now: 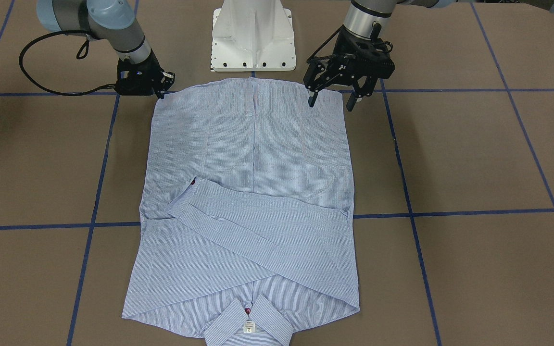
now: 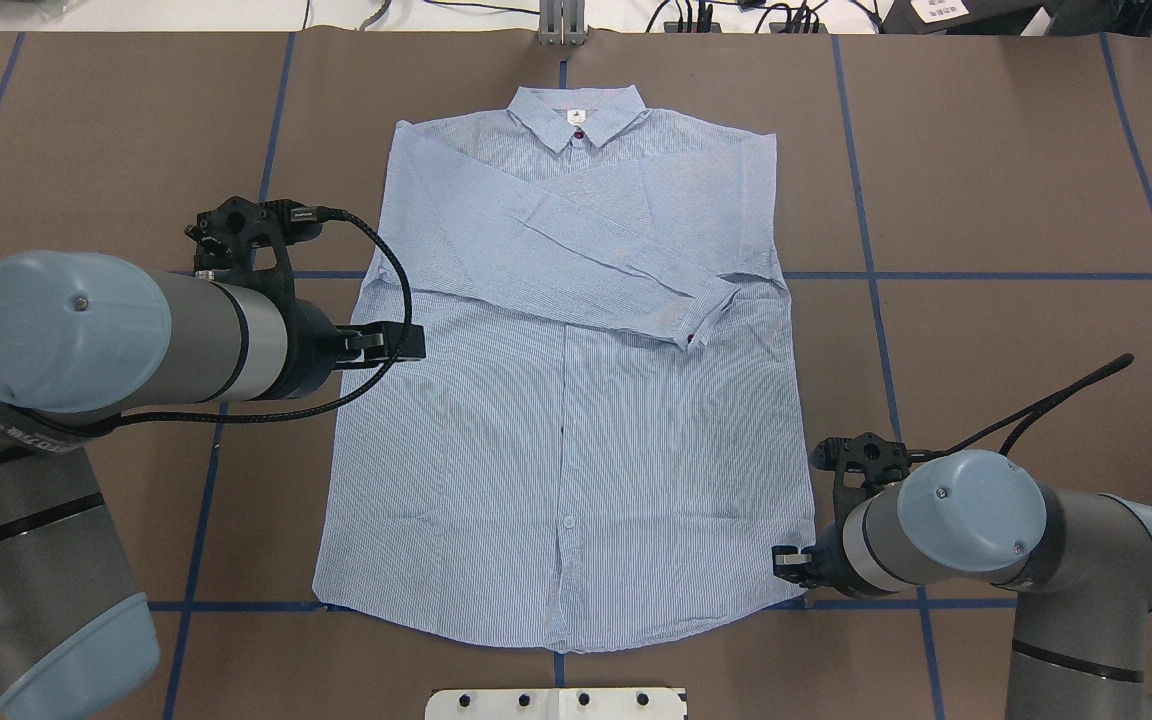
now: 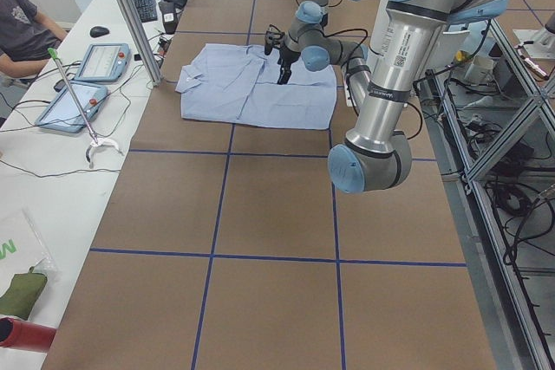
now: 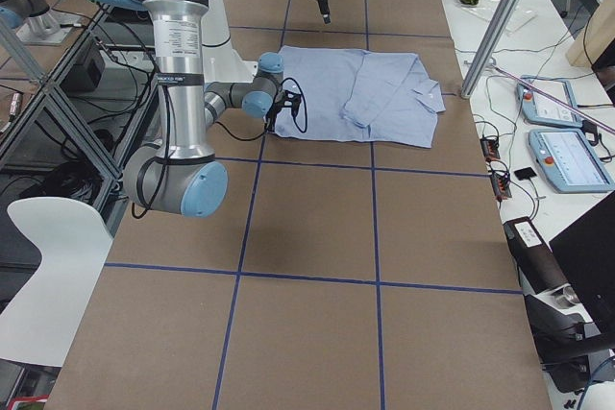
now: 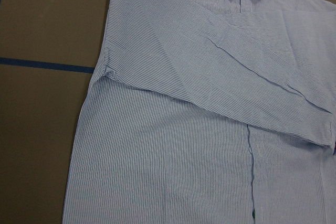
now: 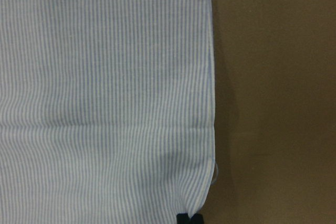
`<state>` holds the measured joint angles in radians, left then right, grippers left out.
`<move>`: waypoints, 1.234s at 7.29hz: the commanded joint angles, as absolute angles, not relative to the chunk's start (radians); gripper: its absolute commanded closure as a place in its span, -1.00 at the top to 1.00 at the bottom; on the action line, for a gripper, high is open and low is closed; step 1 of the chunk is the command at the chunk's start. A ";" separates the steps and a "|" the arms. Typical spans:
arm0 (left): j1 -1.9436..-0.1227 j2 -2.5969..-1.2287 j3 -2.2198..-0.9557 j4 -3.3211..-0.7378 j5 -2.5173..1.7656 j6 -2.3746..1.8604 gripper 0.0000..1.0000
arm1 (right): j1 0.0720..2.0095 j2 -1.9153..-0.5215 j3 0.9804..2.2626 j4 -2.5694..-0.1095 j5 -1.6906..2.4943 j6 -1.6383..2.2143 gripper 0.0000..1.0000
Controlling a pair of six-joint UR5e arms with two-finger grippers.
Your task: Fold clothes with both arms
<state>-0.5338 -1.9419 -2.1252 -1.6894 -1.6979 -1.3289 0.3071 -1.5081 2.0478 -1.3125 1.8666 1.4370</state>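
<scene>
Bare table (image 1: pixel 474 158) lies open on both sides of the shirt (image 1: pixel 253 158). Top centre: white pedestal (image 1: pixel 253 38) just beside the hem. Left gripper (image 1: pixel 331 105), jaws apart, over upper-right hem corner. Right gripper (image 1: pixel 161 86) pinching upper-left corner, cable loop (image 1: pixel 20 61) bulging out left of it.

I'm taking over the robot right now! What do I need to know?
Left gripper: open, raised over its side of the shirt, holding nothing.
Right gripper: looks shut on a hem corner.
Shirt: flat on the table, front up, collar away from the robot.
Done: both sleeves folded across the chest.
To do: grab the free hem corner, then probably fold the hem toward the collar.
</scene>
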 commanded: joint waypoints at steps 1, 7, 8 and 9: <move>-0.523 -1.875 -2.125 -1.683 -1.704 -1.360 1.00 | 0.321 -1.508 2.075 -1.313 1.861 1.439 -1.00; -0.335 -1.793 -2.074 -1.681 -1.694 -1.532 0.97 | 0.363 -1.508 2.109 -1.313 1.878 1.439 -1.00; -0.330 -1.793 -2.053 -1.683 -1.690 -1.534 0.97 | 0.365 -1.506 2.112 -1.313 1.878 1.439 -1.00; -0.318 -1.795 -2.025 -1.683 -1.689 -1.534 0.96 | 0.367 -1.506 2.114 -1.313 1.878 1.439 -1.00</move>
